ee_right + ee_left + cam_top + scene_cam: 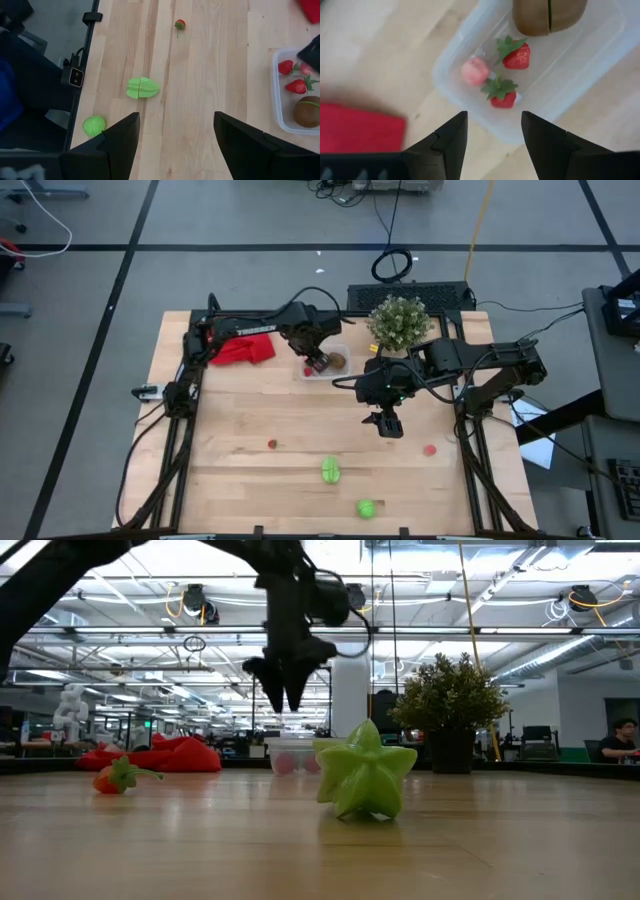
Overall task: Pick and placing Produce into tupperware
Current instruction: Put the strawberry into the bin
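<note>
The clear tupperware (560, 85) stands on the table at the far middle (322, 364). It holds two red strawberries (518, 56), a pink piece (475, 71) and the brown oval (547, 17). My left gripper (492, 132) hovers open just above its near rim (318, 360), also seen in the low view (285, 675). My right gripper (175, 127) is open in mid-table (385, 423), above bare wood. On the table lie two green pieces (330, 470) (366, 508) and two red strawberries (272, 444) (430, 449).
A red cloth (245, 350) lies left of the tupperware, and a bushy potted plant (398, 320) stands right of it at the far edge. The star-shaped green piece (365, 780) sits close to the near edge. Bare wood spreads across the table's left and middle.
</note>
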Controlling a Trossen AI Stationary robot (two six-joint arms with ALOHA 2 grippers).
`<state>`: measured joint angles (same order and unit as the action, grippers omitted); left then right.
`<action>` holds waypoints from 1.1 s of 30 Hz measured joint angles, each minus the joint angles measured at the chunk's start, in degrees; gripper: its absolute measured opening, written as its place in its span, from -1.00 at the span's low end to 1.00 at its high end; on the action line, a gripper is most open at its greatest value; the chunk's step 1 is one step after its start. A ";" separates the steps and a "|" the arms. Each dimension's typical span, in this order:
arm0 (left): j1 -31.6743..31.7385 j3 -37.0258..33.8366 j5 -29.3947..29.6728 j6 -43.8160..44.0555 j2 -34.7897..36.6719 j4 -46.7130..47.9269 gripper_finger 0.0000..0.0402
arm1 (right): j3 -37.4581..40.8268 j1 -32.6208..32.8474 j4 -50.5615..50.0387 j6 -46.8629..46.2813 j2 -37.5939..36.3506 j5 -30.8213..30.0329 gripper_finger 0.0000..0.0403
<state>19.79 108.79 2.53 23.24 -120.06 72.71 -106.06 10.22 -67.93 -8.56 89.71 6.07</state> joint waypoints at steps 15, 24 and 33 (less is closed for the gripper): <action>-17.04 0.04 2.12 10.57 6.72 15.18 -0.05 | 0.00 0.00 -0.53 -1.33 0.00 0.00 0.23; -30.12 0.04 3.14 20.17 6.66 16.93 -0.05 | 0.00 0.00 -1.32 -1.48 0.00 0.02 0.23; -40.01 -4.17 6.05 27.45 6.71 16.33 -0.05 | 0.00 0.00 -1.29 -1.31 0.00 0.02 0.23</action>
<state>-20.22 104.62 8.58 50.68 -113.35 89.04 -106.06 10.22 -69.23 -9.87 89.71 6.09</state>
